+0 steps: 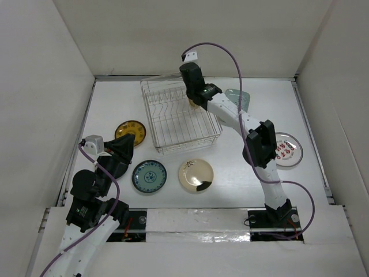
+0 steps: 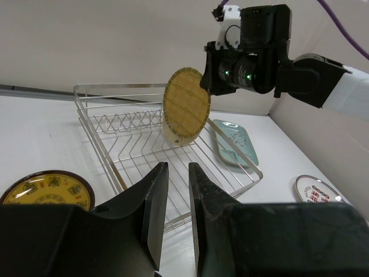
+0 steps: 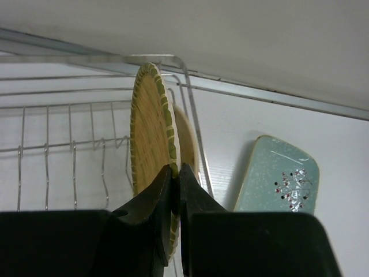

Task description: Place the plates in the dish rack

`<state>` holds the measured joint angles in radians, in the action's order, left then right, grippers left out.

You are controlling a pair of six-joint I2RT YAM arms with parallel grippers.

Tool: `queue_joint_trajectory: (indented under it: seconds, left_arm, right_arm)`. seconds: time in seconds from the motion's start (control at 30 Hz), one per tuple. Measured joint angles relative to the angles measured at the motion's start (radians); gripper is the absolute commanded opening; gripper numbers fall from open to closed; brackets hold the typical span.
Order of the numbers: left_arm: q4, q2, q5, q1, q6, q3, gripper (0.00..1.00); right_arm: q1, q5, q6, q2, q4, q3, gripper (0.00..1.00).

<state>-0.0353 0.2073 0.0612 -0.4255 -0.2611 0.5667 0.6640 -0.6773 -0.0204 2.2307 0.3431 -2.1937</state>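
My right gripper (image 1: 195,103) is shut on the rim of a round tan plate (image 3: 151,127) and holds it upright on edge over the far right part of the dish rack (image 1: 179,118). From the left wrist view the tan plate (image 2: 185,107) faces me, its lower edge down among the rack wires (image 2: 115,133); whether it rests on them I cannot tell. My left gripper (image 2: 178,173) hovers high near the rack's front left corner, jaws a narrow gap apart with nothing between. The other plates lie flat on the table, except a pale green dish that stands tilted.
A yellow-and-dark-brown plate (image 1: 130,132) lies by my left gripper (image 1: 124,147). In front of the rack lie a teal-patterned plate (image 1: 149,176) and a cream plate (image 1: 196,175). A pale green squarish dish (image 1: 238,99) sits right of the rack, a white red-marked plate (image 1: 286,149) farther right.
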Motion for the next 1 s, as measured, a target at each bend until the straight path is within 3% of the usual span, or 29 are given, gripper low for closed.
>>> queue_joint_trajectory:
  seconds: [0.1, 0.2, 0.23, 0.27, 0.43, 0.5, 0.57, 0.6, 0.63, 0.67, 0.8, 0.83, 0.87, 0.9, 0.93, 1.0]
  left_arm:
    - [0.0, 0.0, 0.0, 0.0, 0.0, 0.0, 0.18]
    - [0.0, 0.0, 0.0, 0.0, 0.0, 0.0, 0.18]
    - [0.0, 0.0, 0.0, 0.0, 0.0, 0.0, 0.18]
    - [0.0, 0.0, 0.0, 0.0, 0.0, 0.0, 0.18]
    - [0.0, 0.0, 0.0, 0.0, 0.0, 0.0, 0.18]
    - [0.0, -0.001, 0.0, 0.0, 0.0, 0.0, 0.18]
    - [0.0, -0.003, 0.0, 0.0, 0.0, 0.0, 0.18]
    - [0.0, -0.005, 0.0, 0.0, 0.0, 0.0, 0.18]
    - [0.0, -0.008, 0.0, 0.0, 0.0, 0.0, 0.19]
    - [0.0, -0.011, 0.0, 0.0, 0.0, 0.0, 0.19]
    - [0.0, -0.026, 0.004, 0.0, 0.0, 0.0, 0.18]
    - [0.0, -0.029, 0.005, 0.0, 0.0, 0.0, 0.19]
    - [0.0, -0.032, 0.006, -0.001, 0.0, 0.0, 0.19]
    - [0.0, -0.034, 0.007, -0.003, 0.001, 0.0, 0.19]
    - [0.0, -0.034, 0.009, -0.007, 0.002, 0.0, 0.19]
    - [0.0, -0.035, 0.011, -0.018, 0.002, 0.0, 0.19]
  right_arm:
    - [0.027, 0.001, 0.013, 0.016, 0.006, 0.005, 0.04]
    - [0.045, 0.002, 0.032, 0.022, 0.014, 0.016, 0.31]
    - [0.047, 0.003, 0.043, 0.022, 0.014, 0.017, 0.46]
    - [0.051, 0.004, 0.053, 0.021, 0.011, 0.017, 0.51]
    - [0.052, 0.01, 0.096, -0.05, -0.016, 0.113, 0.7]
    - [0.041, 0.025, 0.123, -0.138, -0.025, 0.217, 0.71]
    - [0.018, 0.054, 0.165, -0.277, -0.081, 0.388, 0.5]
    - [-0.002, 0.074, 0.201, -0.363, -0.117, 0.492, 0.33]
    - [-0.028, 0.09, 0.239, -0.453, -0.148, 0.598, 0.05]
    - [-0.071, 0.115, 0.291, -0.564, -0.173, 0.722, 0.0]
    - [-0.327, 0.152, 0.506, -0.949, -0.253, 1.122, 0.0]
    - [-0.41, 0.163, 0.559, -1.038, -0.265, 1.22, 0.03]
    - [-0.49, 0.174, 0.608, -1.12, -0.267, 1.32, 0.14]
    - [-0.578, 0.195, 0.653, -1.195, -0.249, 1.408, 0.27]
    - [-0.666, 0.228, 0.686, -1.259, -0.227, 1.485, 0.51]
    - [-0.832, 0.307, 0.727, -1.343, -0.199, 1.607, 0.7]
